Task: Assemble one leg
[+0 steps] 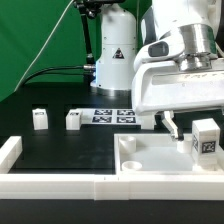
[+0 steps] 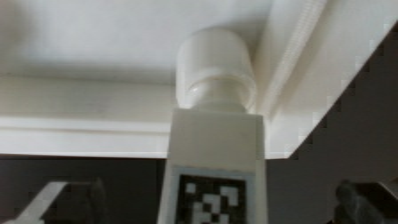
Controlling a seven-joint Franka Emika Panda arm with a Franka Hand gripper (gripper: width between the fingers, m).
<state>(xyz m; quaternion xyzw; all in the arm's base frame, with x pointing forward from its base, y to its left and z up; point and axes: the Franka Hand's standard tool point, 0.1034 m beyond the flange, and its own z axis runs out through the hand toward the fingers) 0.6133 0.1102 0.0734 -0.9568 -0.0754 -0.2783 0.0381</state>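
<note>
A white leg (image 1: 205,138) with a black-and-white tag stands upright on the big white panel (image 1: 150,165) near its corner at the exterior view's right. My gripper (image 1: 192,128) hangs right over it, one white finger (image 1: 170,125) showing beside the leg. In the wrist view the leg (image 2: 217,150) fills the middle, tag toward the camera, and its round peg (image 2: 217,70) points into the panel's corner (image 2: 107,100). The fingers (image 2: 63,200) stand apart on either side of the leg, with dark gaps between them and it. The gripper (image 2: 217,205) is open.
Two more legs (image 1: 40,119) (image 1: 74,120) stand on the black table at the exterior view's left. The marker board (image 1: 112,115) lies to their right. White border rails run along the front (image 1: 60,185) and the left (image 1: 10,150). The arm's base (image 1: 115,50) is at the back.
</note>
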